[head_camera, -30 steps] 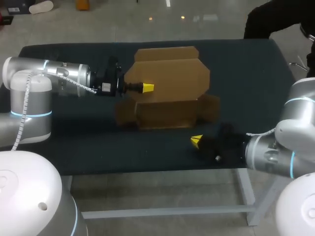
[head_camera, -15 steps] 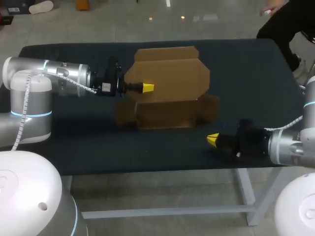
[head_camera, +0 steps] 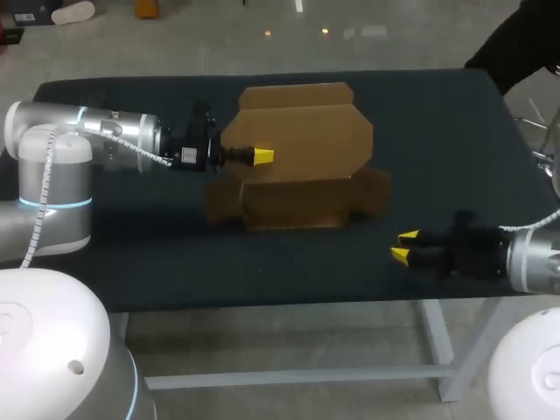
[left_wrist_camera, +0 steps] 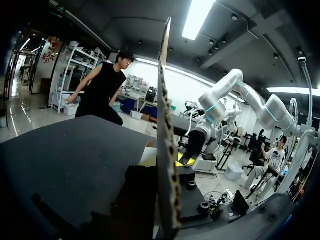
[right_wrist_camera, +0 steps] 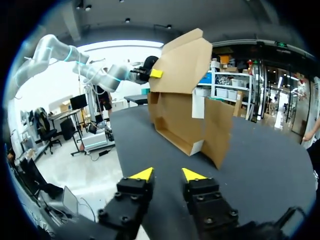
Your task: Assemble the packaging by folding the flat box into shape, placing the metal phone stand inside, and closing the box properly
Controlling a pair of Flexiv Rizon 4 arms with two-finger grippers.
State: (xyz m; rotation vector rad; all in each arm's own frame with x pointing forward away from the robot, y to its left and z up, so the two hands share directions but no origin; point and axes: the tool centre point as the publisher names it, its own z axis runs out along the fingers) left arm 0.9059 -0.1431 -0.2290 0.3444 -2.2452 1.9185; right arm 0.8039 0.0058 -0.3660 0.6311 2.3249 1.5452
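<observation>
A: What's changing w/ the right gripper (head_camera: 403,246)?
B: It's pulling back twd the near right edge of the table (head_camera: 131,114) and getting well apart from the box (head_camera: 302,166). Its fingers are standing open, holding nothing
A: And the left gripper (head_camera: 261,157)?
B: Not moving. Its fingers are staying pinched on the raised lid (head_camera: 297,122), keeping it up. The box is sitting mid-table, half folded, w/ side flaps sticking out
A: Meaning?
B: Prob the right arm is repositioning to keep folding the box. The metal phone stand isn't showing in any view, so packing isn't starting yet
</observation>
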